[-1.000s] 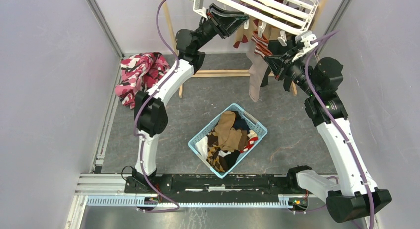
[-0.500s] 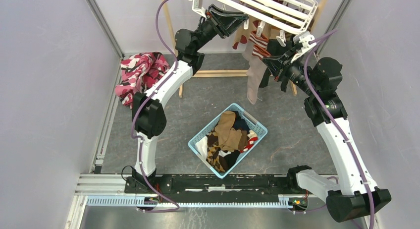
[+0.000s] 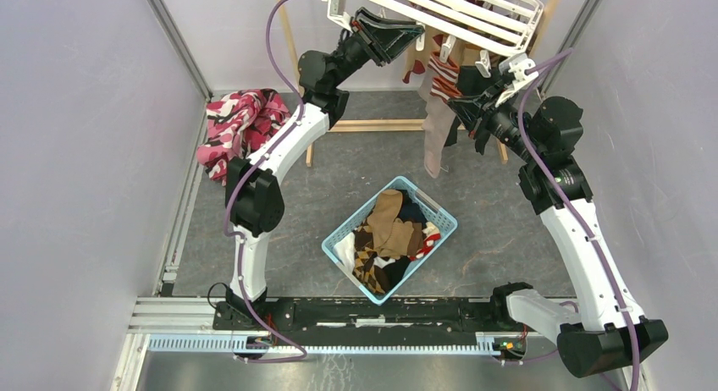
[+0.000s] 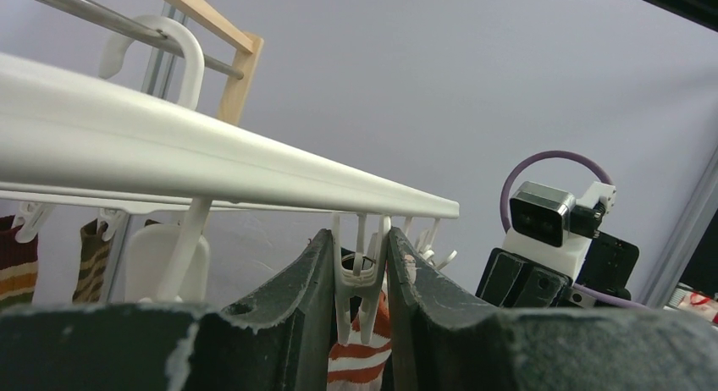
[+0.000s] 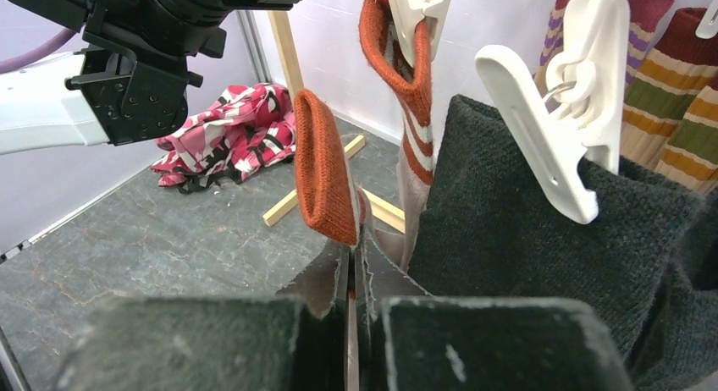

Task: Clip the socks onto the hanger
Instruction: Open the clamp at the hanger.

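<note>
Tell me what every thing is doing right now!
hanger: hung up high.
left gripper: closed on a white clip of the hanger.
right gripper: shut on a sock with an orange cuff, cuff up.
dark grey sock: clipped, hanging.
basket: on the floor, holding socks.
patterned cloth: bunched in a heap.

We look down from above, behind the arms. Our 2 wrist views sit close under the hanger [image 3: 457, 14], facing each other, sharing the striped sock [image 5: 416, 95].

The right arm [image 3: 555, 124] has barely moved — its striped sock [image 3: 433, 137] is still beneath the hanger [image 3: 440, 23].
</note>
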Robot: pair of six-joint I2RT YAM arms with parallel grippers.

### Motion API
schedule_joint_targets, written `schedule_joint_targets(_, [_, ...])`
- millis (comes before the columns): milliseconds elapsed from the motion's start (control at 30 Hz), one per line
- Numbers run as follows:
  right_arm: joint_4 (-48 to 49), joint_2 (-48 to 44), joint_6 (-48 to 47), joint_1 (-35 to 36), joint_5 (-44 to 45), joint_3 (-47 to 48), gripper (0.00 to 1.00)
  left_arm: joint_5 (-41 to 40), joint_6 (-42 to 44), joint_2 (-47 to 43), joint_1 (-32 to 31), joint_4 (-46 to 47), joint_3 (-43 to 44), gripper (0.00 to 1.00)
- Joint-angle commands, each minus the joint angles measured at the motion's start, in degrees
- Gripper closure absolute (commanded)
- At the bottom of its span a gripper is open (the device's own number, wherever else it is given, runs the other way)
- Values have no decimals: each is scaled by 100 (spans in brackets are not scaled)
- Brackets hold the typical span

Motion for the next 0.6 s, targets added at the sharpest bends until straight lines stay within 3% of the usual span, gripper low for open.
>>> schedule_joint_targets(0, [53,-24,-80,-13,0,181,100,101,-296,-116,61,393,-9,72])
schedule_joint_targets(567, [42,-15,-68,-48,-10,225,100,219,-367,182,115,521,272,60])
